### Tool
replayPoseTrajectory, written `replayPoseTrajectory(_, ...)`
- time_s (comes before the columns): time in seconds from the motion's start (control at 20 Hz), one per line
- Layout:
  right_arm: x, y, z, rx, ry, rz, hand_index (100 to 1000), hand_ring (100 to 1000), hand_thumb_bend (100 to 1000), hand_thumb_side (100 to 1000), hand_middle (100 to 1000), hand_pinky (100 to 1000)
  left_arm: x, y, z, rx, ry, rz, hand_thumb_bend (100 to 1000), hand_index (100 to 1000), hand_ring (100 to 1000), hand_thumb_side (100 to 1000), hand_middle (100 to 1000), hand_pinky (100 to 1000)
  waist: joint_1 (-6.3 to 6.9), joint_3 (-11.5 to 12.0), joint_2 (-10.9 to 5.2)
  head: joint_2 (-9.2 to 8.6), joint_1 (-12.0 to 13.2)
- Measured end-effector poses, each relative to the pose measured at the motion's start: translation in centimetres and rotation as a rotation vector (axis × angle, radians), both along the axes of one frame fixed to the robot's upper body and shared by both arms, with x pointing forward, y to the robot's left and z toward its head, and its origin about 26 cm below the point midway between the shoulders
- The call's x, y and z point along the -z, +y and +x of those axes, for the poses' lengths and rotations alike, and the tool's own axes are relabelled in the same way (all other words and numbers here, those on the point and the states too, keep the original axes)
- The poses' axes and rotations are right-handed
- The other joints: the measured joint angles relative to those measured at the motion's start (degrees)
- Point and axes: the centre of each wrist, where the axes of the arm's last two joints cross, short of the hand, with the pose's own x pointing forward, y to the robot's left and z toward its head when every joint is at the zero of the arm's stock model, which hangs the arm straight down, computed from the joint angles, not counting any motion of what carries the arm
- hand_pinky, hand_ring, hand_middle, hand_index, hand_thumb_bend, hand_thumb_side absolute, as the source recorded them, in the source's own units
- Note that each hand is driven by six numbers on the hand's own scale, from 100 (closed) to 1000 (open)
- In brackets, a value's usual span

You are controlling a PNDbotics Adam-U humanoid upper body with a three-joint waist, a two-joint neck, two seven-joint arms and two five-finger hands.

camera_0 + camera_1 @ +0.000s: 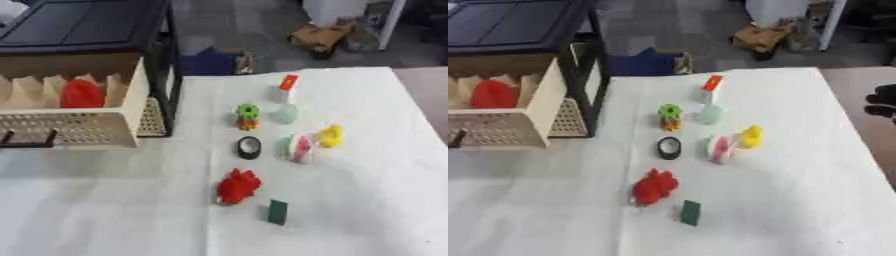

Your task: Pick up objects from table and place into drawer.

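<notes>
The beige drawer (105, 131) stands pulled open at the left, with a red object (81, 95) lying inside it. On the white table are a red-and-white block (287, 86), a green gear toy (248, 116), a pale green round piece (287, 114), a yellow duck (331, 136), a pink-and-white piece (300, 148), a black ring (249, 147), a red leafy toy (237, 186) and a dark green block (277, 212). My right hand (883, 102) shows only as a dark shape at the right edge, off the table and away from all of them. My left hand is out of sight.
The black cabinet frame (166, 60) holds the drawer, and its post stands beside the objects. A black handle (26, 140) sticks out of the drawer front. A blue box (208, 62) and cardboard (319, 36) lie on the floor beyond the table's far edge.
</notes>
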Motion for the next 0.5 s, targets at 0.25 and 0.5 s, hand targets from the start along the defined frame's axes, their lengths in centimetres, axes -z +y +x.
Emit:
replayPoseTrajectory(0.25, 0.1, 0.0, -0.1, 0.020, -0.014, 0.011, 827, 675, 100, 1000, 627, 654, -0.6, 1.1, -0.3, -0.061, 0.041, 0.150, 100, 740, 241, 1000, 518, 238, -0.30, -0.2, -0.05, 0.00, -0.2)
replayPoseTrajectory(0.5, 0.3, -0.2, -0.2, 0.040, -0.021, 0.016, 824, 674, 100, 1000, 623, 655, -2.0, 2.4, -0.6, -0.122, 0.081, 0.334, 100, 718, 100, 1000, 454, 100, -0.35, 0.2, -0.25, 0.01, -0.7)
